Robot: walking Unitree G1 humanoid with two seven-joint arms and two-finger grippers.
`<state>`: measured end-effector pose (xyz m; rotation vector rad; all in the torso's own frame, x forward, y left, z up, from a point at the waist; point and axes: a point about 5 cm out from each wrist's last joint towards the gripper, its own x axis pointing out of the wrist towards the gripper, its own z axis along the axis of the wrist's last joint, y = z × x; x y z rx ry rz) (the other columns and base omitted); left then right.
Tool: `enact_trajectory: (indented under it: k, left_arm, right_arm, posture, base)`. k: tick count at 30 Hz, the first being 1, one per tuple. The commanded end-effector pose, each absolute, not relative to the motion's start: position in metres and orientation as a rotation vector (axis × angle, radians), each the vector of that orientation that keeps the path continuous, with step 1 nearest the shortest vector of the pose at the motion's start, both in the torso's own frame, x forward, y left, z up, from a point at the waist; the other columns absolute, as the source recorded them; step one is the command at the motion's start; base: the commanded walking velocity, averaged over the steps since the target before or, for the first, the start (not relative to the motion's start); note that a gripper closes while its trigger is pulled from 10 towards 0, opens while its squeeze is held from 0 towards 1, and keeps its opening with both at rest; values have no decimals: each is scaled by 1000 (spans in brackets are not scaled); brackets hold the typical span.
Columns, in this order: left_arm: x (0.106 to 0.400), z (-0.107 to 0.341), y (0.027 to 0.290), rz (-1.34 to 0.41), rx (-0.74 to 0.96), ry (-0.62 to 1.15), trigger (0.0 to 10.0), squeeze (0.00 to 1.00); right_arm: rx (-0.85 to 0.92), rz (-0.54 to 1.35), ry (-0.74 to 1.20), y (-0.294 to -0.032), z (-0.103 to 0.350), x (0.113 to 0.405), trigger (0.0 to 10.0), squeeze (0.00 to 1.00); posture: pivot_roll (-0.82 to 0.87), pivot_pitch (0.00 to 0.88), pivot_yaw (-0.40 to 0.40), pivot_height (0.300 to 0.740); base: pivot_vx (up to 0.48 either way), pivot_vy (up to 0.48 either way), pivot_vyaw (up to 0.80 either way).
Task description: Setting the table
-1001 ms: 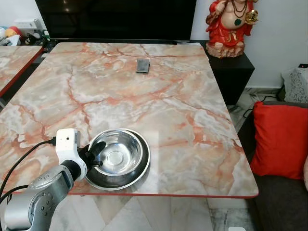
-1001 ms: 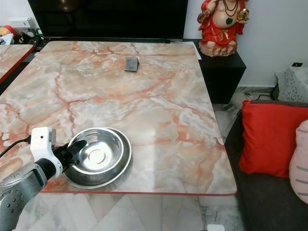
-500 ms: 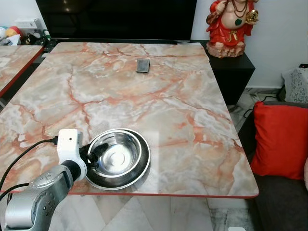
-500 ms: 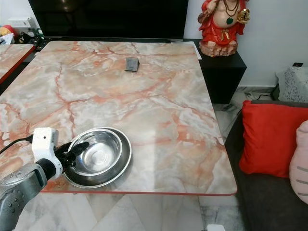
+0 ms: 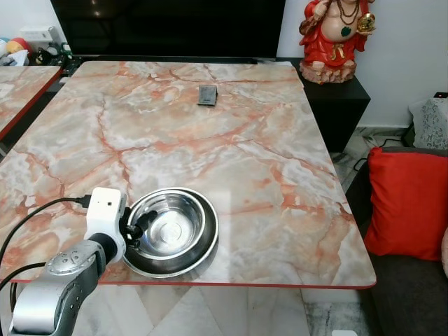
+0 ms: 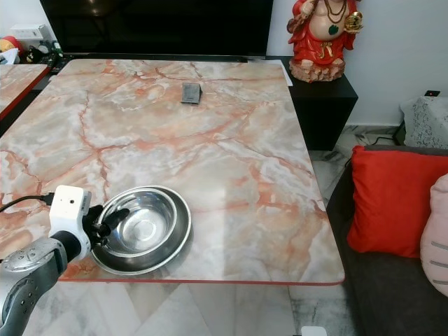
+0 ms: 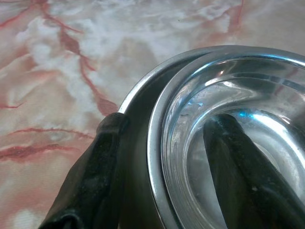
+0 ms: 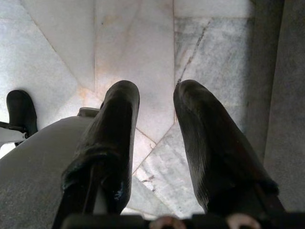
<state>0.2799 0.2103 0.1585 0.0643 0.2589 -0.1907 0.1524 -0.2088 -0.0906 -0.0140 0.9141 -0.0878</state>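
Note:
Two steel dishes are nested near the front left edge of the marble table point(image 5: 231, 126): a small steel bowl point(image 5: 171, 225) sits inside a wider steel dish point(image 5: 204, 248). My left gripper point(image 5: 136, 227) is at their left side and is open. In the left wrist view one finger point(image 7: 102, 162) rests outside the small bowl's rim point(image 7: 153, 143), over the wide dish, and the other finger point(image 7: 233, 157) lies inside the bowl, neither pressing the rim. My right gripper point(image 8: 155, 102) hangs open over the tiled floor.
A small dark flat object point(image 5: 207, 94) lies far back on the table. Behind it stand a black TV point(image 5: 168, 24) and a red statue point(image 5: 334, 38) on a dark cabinet. A red cushion point(image 5: 409, 203) lies on a sofa at the right. A second table point(image 5: 21, 84) stands at the left.
The small bowl still sits a little tilted in the wide dish. My left wrist has shifted slightly right and down.

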Motion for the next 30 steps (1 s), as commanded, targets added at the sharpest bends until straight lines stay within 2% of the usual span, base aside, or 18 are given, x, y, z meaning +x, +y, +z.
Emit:
enact_trajectory:
  k: [1, 3, 7, 11, 16, 21, 26, 30]
  left_arm:
    - [278, 158, 210, -196, 85, 262, 10000, 0]
    - [278, 158, 210, -196, 85, 262, 10000, 0]
    - [278, 184, 215, -150, 104, 66, 10000, 0]
    - [277, 191, 221, -92, 177, -10, 10000, 0]
    - [267, 201, 241, 133, 266, -156, 10000, 0]
    - [259, 199, 235, 132, 281, -211, 10000, 0]
    - [251, 183, 237, 235, 250, -215, 10000, 0]
    - [251, 181, 236, 236, 244, -224, 10000, 0]
  right_arm:
    - [-19, -88, 940, -210, -93, 146, 10000, 0]
    - [-19, -88, 940, -210, -93, 146, 10000, 0]
    - [-22, -86, 939, -210, -93, 146, 10000, 0]
    - [-23, -86, 939, -211, -93, 146, 10000, 0]
    - [-23, -86, 939, -211, -93, 146, 10000, 0]
    - [-25, -82, 941, -211, -93, 145, 10000, 0]
    - [-22, -82, 939, -210, -93, 146, 10000, 0]
    - [-22, -83, 938, -210, -93, 146, 10000, 0]
  posture:
    - [81, 133, -16, 740]
    - [81, 133, -16, 740]
    - [82, 134, -21, 740]
    - [83, 133, -22, 740]
    - [79, 133, -22, 740]
    - [86, 130, -24, 740]
    - [79, 120, -20, 740]
    - [80, 113, -18, 740]
  base:
    - [0, 0, 0]
    - [0, 0, 0]
    - [0, 0, 0]
    - [0, 0, 0]
    - [0, 0, 0]
    - [0, 0, 0]
    - [0, 0, 0]
    - [0, 0, 0]
